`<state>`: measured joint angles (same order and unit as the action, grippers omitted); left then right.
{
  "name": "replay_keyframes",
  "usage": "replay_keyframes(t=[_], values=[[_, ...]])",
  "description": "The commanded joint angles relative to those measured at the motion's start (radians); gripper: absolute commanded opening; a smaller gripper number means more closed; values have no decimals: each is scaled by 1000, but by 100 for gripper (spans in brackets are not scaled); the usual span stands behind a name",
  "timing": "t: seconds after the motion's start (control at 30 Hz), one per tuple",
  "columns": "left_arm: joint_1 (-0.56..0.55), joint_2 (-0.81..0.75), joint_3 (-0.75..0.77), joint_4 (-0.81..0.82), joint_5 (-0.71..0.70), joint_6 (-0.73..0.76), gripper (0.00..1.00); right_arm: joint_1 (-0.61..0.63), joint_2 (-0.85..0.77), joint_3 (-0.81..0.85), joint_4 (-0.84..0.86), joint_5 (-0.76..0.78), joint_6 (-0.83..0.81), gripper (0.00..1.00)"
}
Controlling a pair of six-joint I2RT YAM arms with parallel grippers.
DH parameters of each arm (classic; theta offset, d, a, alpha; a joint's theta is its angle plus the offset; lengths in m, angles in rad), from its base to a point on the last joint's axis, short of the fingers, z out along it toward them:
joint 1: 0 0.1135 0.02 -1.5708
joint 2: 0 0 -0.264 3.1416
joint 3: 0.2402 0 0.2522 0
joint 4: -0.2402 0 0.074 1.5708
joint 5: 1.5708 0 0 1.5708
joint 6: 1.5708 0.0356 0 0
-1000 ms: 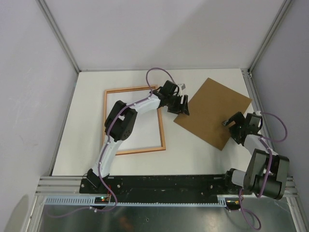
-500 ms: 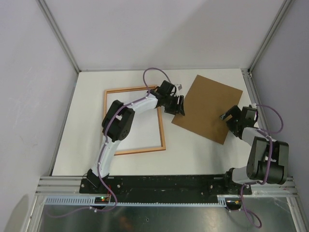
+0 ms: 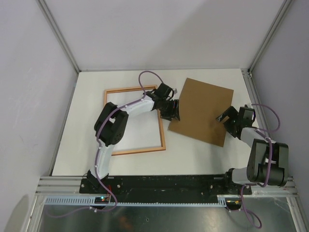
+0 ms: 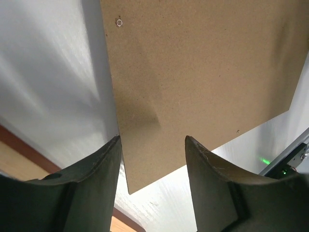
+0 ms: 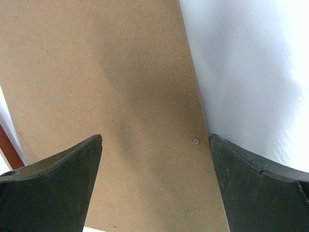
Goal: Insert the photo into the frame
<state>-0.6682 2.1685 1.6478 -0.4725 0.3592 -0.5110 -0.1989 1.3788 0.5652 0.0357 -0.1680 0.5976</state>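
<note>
Seen from above: frame (image 3: 140, 151) flat on table (image 3: 84, 140), just left of brown board (image 3: 203, 108); left gripper (image 3: 171, 112) at board's left edge, right gripper (image 3: 224, 117) over its right edge. Shown only by wrist views: both sets of fingers spread, clamping nothing; small ring (image 4: 119, 22) in board; green light (image 4: 264, 159).

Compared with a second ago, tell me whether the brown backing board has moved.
Yes. The backing board has slid left, toward the frame, which lies where it was.
</note>
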Motion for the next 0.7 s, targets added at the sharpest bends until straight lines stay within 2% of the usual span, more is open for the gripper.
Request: replay_keyframes(t=[0.0,0.3,0.67], values=[[-39,-127,-15,51,36,-56,58,45,-11,-7,-108,-90,8,97],[-42,-228,-130,67,-6,-56,57,133,-34,-7,-106,-70,46,97],[-43,-435,-392,88,-98,-40,58,363,-16,-7,-51,0,135,97]])
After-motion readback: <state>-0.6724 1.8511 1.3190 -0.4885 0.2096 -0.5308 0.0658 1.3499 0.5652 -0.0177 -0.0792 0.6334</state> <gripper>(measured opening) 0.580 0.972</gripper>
